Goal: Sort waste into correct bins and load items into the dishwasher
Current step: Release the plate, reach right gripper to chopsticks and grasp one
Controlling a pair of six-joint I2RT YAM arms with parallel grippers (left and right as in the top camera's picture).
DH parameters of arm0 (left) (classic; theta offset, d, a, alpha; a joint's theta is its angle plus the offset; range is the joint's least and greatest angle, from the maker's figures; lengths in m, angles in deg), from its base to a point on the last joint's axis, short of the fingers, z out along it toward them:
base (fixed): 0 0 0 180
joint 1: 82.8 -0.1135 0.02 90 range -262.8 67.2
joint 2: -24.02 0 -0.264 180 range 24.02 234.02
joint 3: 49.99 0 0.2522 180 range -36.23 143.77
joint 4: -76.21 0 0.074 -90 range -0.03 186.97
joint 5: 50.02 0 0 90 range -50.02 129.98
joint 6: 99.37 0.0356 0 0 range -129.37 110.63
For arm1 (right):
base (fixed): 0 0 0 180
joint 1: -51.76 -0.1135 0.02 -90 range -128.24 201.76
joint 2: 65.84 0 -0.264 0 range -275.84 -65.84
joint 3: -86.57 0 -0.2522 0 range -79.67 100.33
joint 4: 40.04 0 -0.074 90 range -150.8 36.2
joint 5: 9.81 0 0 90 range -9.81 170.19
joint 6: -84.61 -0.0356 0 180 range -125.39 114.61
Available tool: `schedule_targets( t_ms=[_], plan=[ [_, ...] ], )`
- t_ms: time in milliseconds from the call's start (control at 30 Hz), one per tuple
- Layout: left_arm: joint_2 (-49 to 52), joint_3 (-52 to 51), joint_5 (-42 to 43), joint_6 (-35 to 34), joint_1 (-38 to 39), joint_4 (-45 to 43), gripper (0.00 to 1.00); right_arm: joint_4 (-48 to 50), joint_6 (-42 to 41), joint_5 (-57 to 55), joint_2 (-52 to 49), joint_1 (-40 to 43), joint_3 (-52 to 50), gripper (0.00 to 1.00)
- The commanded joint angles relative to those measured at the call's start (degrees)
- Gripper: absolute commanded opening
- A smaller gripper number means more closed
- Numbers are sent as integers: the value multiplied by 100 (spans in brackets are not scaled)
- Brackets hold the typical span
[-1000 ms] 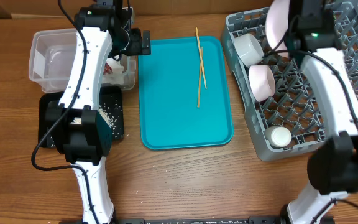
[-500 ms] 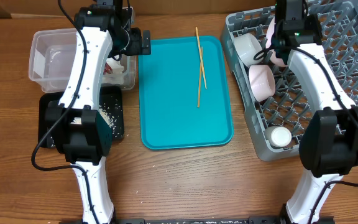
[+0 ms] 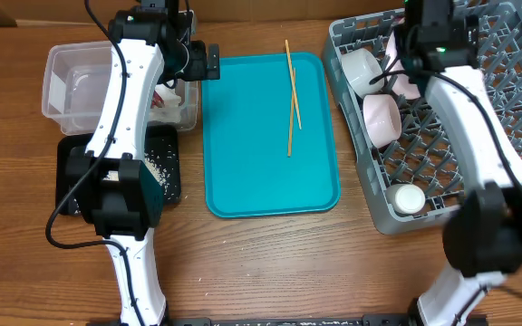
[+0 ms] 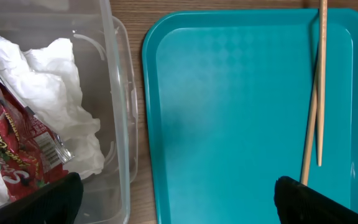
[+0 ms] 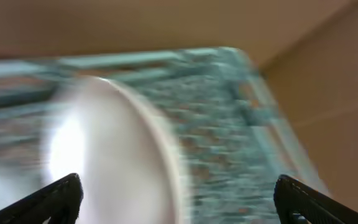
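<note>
The pale pink plate [image 5: 117,155] stands on edge in the grey dishwasher rack [image 3: 478,136], blurred in the right wrist view. My right gripper [image 5: 179,202] is open around the plate's rim, its fingers well apart from it. Two small bowls [image 3: 362,70] [image 3: 381,118] and a white cup [image 3: 409,199] sit in the rack's left side. Two chopsticks [image 3: 291,100] lie on the teal tray [image 3: 270,181]. My left gripper [image 4: 176,199] hangs open and empty over the tub's right wall. The clear tub [image 3: 80,86] holds the napkin [image 4: 61,93] and the red wrapper [image 4: 17,149].
The shallow black tray [image 3: 170,145] with rice grains [image 3: 155,167] lies in front of the clear tub, partly under my left arm. Bare wooden tabletop [image 3: 270,263] runs along the front. My right arm [image 3: 465,100] stretches over the rack's middle.
My right gripper went from shut to open and let go of the pink plate, which now stands in the rack. The left arm has not moved.
</note>
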Motion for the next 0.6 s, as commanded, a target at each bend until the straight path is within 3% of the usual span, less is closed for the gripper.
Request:
schedule_targets(
  t_ms=[0,67,133,300,400,567],
  plan=[
    [-61,127,61,-35,39,-22,100,-258,-1115,3707,968,-326,140,99],
    [-61,127,61,-35,48,-22,100,-66,-1410,5309,894,-439,131,88],
    [-61,127,61,-35,50,-20,100,107,-1834,5449,680,-664,129,84],
    [-61,127,61,-35,42,-22,100,35,-2542,4046,-111,-1545,129,75],
    [-61,127,61,-35,39,-20,100,-452,-3442,2940,-592,-1982,129,69],
    [-61,127,61,-35,42,-20,100,-1036,-4148,2876,-1088,-2179,129,57]
  ],
)
